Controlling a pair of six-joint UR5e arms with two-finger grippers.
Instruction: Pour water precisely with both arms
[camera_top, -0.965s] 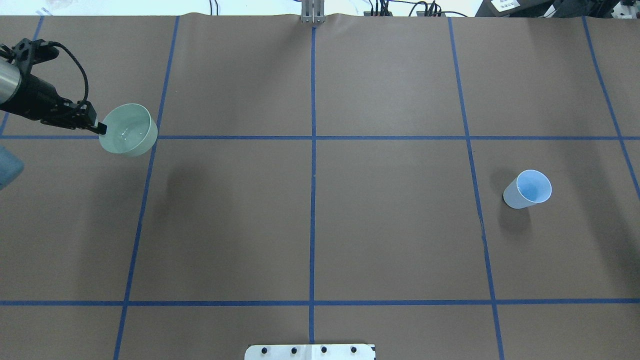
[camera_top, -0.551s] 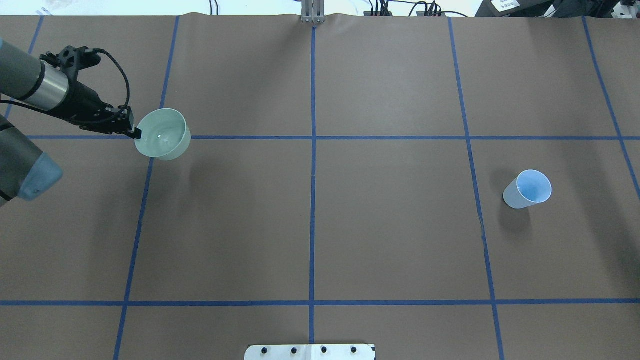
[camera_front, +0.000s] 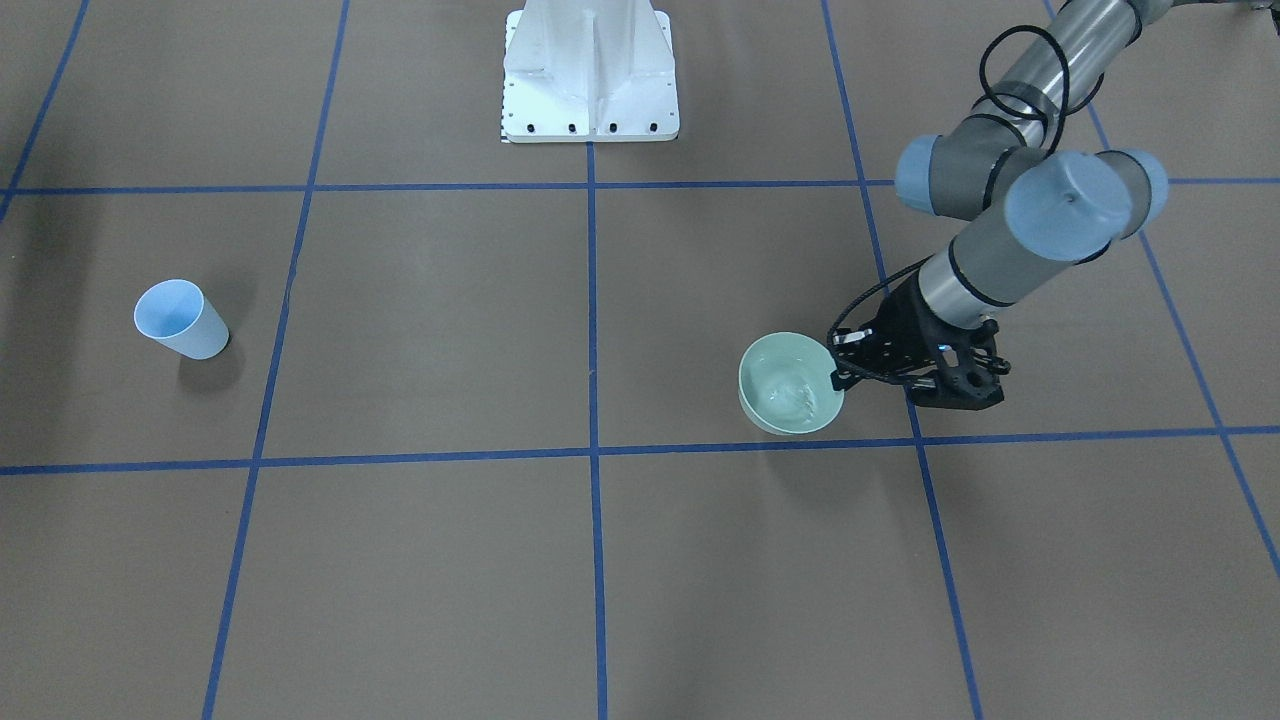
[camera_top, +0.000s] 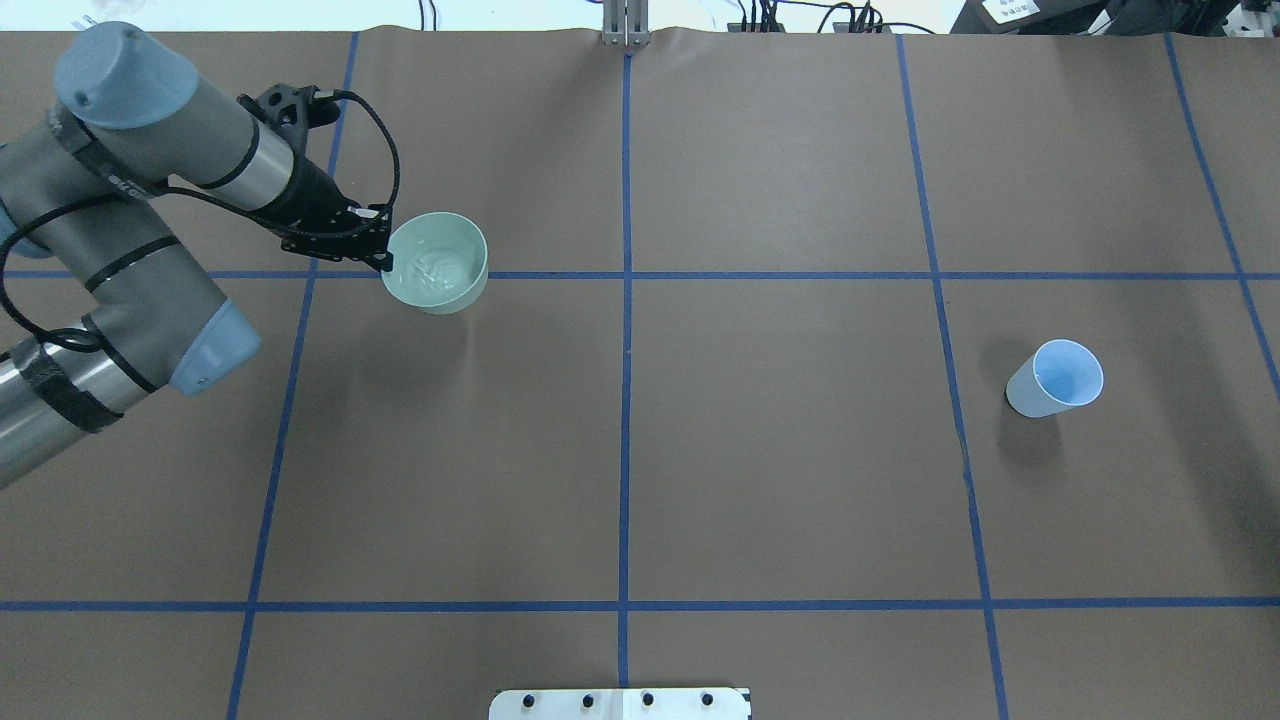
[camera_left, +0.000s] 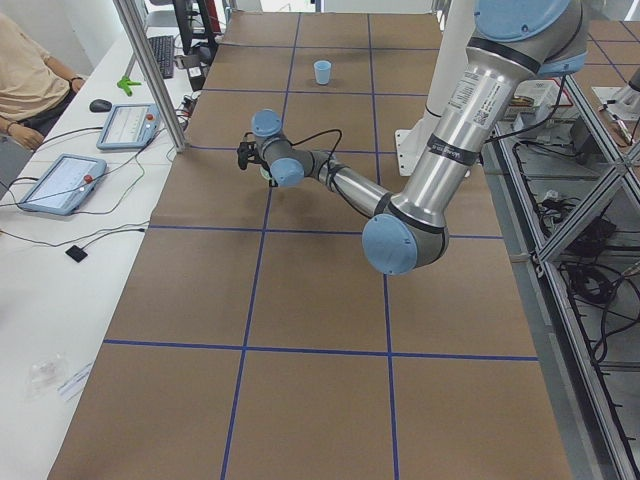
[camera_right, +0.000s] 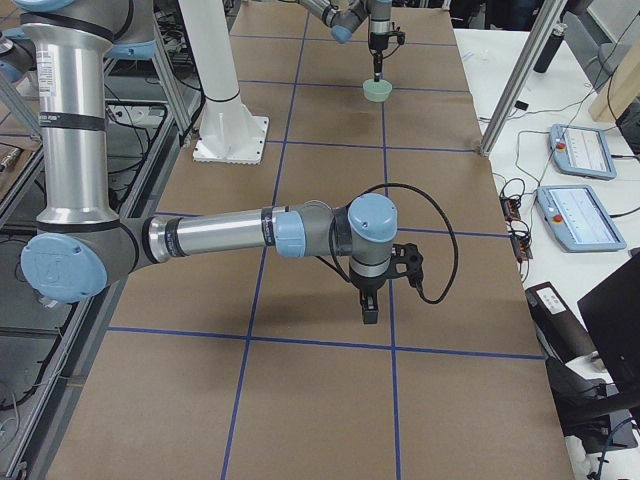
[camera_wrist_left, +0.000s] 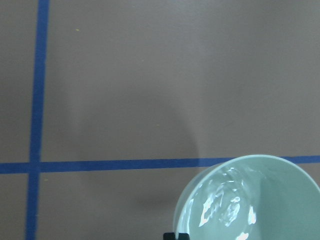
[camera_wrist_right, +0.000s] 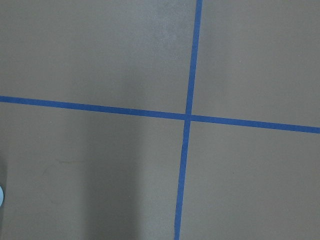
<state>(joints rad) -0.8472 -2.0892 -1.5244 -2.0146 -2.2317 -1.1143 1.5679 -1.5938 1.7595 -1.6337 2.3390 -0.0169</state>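
Lettering was noted on the left arm (camera_left: 462, 100) in the exterior left view, but it was too small to be read.

The water (camera_top: 438, 268) was seen in a pale green bowl (camera_top: 436, 263), rippled, with white glints. The bowl was held mouth up and roughly level. Being round, it had no long axis. It was positioned over a blue tape line (camera_top: 560, 275) in the robot's left half of the bench (camera_top: 780, 450), nearer the left cross line than the centre line. Its shadow lay apart from it on the bench.

The left claw (camera_top: 386, 262) was closed on the bowl's rim at the side nearest the wrist, and one black fingertip (camera_wrist_left: 176, 236) was seen there.

A light blue cup (camera_top: 1055, 378) was standing upright, mouth up, well apart in the right half.

The right arm (camera_right: 220, 235) was stretched low over the bench with the right claw (camera_right: 368, 308) pointing down. Whether that claw was open could not be told
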